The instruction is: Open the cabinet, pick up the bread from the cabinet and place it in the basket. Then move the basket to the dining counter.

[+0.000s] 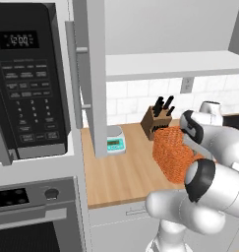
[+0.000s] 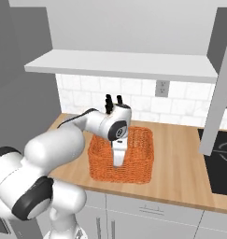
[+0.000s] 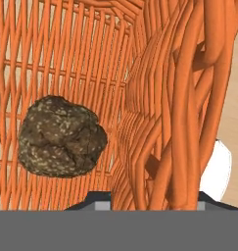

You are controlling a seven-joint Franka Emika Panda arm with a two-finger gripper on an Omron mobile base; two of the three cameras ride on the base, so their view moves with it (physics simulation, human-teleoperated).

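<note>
Bread point(image 3: 61, 136) lies on the floor of the basket point(image 2: 138, 140), free, left of the wall in the hand view. Gripper point(image 2: 118, 161) straddles the basket's wall point(image 3: 174, 98), one finger inside and one outside; can't tell jaw state. Basket sits on the counter point(image 2: 180, 154) by the knife block point(image 1: 158, 123). Cabinet point(image 1: 94, 74) door open.

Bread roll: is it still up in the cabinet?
No, the bread lies on the woven floor inside the orange basket.
</note>
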